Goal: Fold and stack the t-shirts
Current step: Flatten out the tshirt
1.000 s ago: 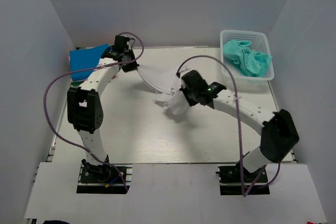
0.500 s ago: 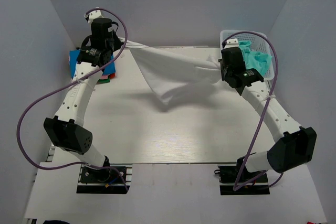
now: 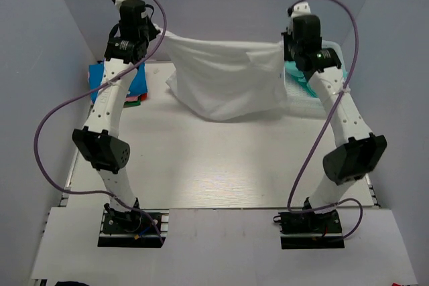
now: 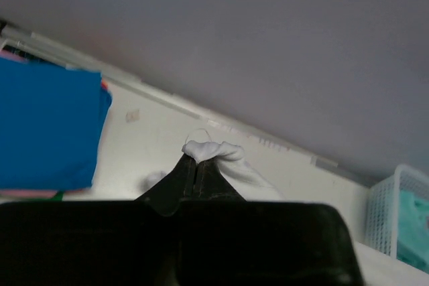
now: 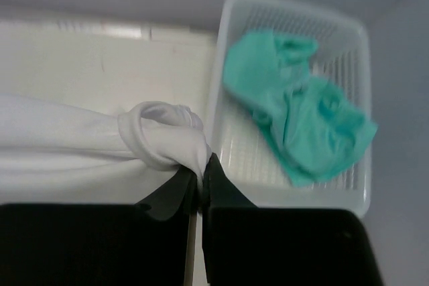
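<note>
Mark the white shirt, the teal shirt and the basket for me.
white shirt (image 3: 224, 88), top view, middle of the hanging cloth.
teal shirt (image 5: 315, 125), right wrist view, middle of the heap.
basket (image 5: 288, 197), right wrist view, near wall.

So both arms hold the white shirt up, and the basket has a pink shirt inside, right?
Not pink: the basket holds a teal shirt, as the right wrist view shows. The white shirt is held up, as you say.

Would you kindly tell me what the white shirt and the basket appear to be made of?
The white t-shirt looks like soft matte cloth, probably cotton: it sags and bunches where the left end effector and right end effector pinch it. The basket looks like rigid, glossy white plastic, with a moulded lattice.
</note>
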`<state>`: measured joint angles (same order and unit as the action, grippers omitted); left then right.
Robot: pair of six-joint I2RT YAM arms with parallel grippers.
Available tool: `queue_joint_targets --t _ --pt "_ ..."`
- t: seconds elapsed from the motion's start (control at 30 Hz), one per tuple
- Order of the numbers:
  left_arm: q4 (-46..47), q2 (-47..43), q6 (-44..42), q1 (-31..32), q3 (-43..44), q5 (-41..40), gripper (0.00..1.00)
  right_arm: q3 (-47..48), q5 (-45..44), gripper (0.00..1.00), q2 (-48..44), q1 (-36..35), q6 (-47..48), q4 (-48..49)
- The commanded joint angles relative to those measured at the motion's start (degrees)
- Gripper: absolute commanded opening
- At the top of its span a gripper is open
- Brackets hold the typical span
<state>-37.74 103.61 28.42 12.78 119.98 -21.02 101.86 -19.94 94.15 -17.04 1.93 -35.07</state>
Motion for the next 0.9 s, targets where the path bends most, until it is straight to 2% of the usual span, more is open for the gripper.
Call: queue_joint_targets --t 0.0,0.03,0.07,0.1,0.17,0.2,0.27,0.3,0.4,0.47,0.5,0.53,0.57,0.6,0.63,0.67,0.7,0.73,0.77,0.8,0.87 --pt "5.21 5.09 -3.46 -0.73 14.94 -0.87 0.00 18.92 0.17 0.00 8.19 1.83 5.26 7.19" --pt "6.00 6.85 -4.51 -0.73 18.24 -0.87 0.00 26.73 0.52 0.00 10.07 2.01 5.79 7.29" --pt "7.57 8.61 -5.48 -1.34 21.66 0.00 0.00 30.37 2.35 0.00 11.74 2.36 6.41 7.30" --pt "9.24 8.62 -5.49 -1.35 21.70 0.01 0.00 36.85 2.37 0.00 14.46 2.19 7.46 8.25" --pt "15.30 4.95 -7.59 -1.88 18.28 -0.95 0.00 36.04 3.68 0.01 14.32 2.53 8.78 14.81" --pt "17.06 3.54 -7.59 -1.88 16.70 -1.57 0.00 30.47 3.60 0.01 12.48 2.54 9.31 16.68" --pt "19.45 1.08 -10.49 -1.88 13.97 -2.62 0.00 26.04 5.69 0.01 6.78 3.15 9.32 22.84" --pt "19.45 -1.20 -11.02 -1.88 13.35 -2.63 0.00 22.36 5.79 0.01 5.79 3.15 8.79 23.55" --pt "18.22 -6.47 -11.73 -1.88 3.89 -4.11 0.00 14.70 8.25 0.04 1.75 3.50 9.14 22.50" --pt "16.04 -13.50 -8.67 -1.88 -8.49 -5.18 0.00 6.38 8.78 0.06 -1.14 3.15 9.14 20.75" --pt "15.42 -16.22 -7.34 -1.88 -18.46 -5.18 0.00 1.37 11.39 0.06 -1.94 3.06 8.53 18.83" --pt "14.02 -21.91 -5.68 -1.88 -24.04 -5.18 0.00 -4.86 13.07 0.07 -4.91 3.06 7.39 18.03" --pt "13.40 -24.83 -0.61 -1.88 -29.75 -4.57 0.00 -8.40 16.40 0.12 -6.24 3.06 6.86 17.93" --pt "13.39 -27.65 1.44 -1.88 -40.94 -2.47 0.00 -12.18 17.91 0.15 -8.69 2.63 5.29 18.19" --pt "12.52 -30.20 3.02 -1.88 -46.19 -1.49 0.00 -22.57 18.62 0.18 -11.33 2.54 2.75 18.11" --pt "9.12 -32.66 7.39 -1.88 -50.59 -1.48 0.00 -25.63 22.63 0.26 -12.31 2.54 1.94 17.93" --pt "5.60 -36.34 10.48 -1.88 -56.64 0.60 0.00 -28.71 23.54 0.31 -14.41 2.45 0.19 17.41" --pt "2.70 -37.86 12.25 -1.88 -59.05 2.19 0.00 -34.31 24.24 0.35 -15.39 2.36 -0.52 16.88" --pt "-3.25 -39.70 14.97 -1.88 -61.86 2.12 0.19 -38.54 25.47 0.41 -17.31 1.66 -1.49 14.18" --pt "-7.05 -39.72 17.17 -1.88 -62.67 2.12 0.28 -41.98 25.48 0.47 -17.42 1.48 -3.15 13.19" --pt "-13.99 -40.86 19.38 -1.35 -63.90 2.12 0.30 -45.24 26.27 0.54 -17.95 1.05 -3.43 8.13"
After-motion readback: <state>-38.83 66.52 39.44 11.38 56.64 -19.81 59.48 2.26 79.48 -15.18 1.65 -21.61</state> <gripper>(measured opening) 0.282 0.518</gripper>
